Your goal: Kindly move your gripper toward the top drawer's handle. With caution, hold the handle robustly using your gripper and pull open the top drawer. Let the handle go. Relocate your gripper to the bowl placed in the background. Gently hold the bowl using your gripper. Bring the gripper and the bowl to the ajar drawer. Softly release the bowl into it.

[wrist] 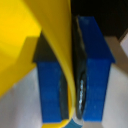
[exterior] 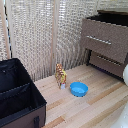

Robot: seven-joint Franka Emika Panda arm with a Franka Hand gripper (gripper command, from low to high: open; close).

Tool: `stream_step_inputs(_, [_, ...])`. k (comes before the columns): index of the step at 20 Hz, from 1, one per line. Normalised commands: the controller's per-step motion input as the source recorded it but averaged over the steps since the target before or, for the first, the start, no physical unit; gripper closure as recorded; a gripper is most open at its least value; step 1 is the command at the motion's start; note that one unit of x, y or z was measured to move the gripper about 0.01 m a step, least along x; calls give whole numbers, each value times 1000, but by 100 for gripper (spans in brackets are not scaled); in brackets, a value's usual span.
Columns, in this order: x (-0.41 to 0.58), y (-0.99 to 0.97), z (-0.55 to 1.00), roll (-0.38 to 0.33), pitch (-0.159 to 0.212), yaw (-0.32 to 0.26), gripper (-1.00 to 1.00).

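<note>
In the wrist view my gripper (wrist: 72,95) is shut on the thin rim of the yellow bowl (wrist: 25,45). The blue finger pads (wrist: 95,75) press on either side of the rim. The bowl fills much of that view, with dark space behind it. In the exterior view the top drawer (exterior: 105,35) of the dark brown dresser stands pulled out, its dark inside showing above the front. Its silver handle (exterior: 98,40) is free. The gripper and the yellow bowl are out of the exterior view. Only a white part of the arm (exterior: 125,75) shows at the exterior view's right edge.
A blue bowl (exterior: 78,89) and a small giraffe toy (exterior: 60,76) stand on the wooden floor. A black fabric box (exterior: 17,97) stands open at the exterior view's left. The lower drawer (exterior: 107,64) is shut. A woven screen (exterior: 45,30) backs the scene.
</note>
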Motion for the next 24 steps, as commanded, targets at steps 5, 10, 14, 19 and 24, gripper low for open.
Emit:
stream_step_inputs(5, [7,-65,-507,-21,-24,89,100])
stream_step_inputs(10, [26,-169,-99,-166,-48,49,100])
stream_step_inputs(14, [-31,-89,-12,-223,-78,25,100])
stream_step_inputs(19, [-1,0,-52,-5,29,35,-100])
stream_step_inputs(24, [0,-15,6,9,17,2,-100])
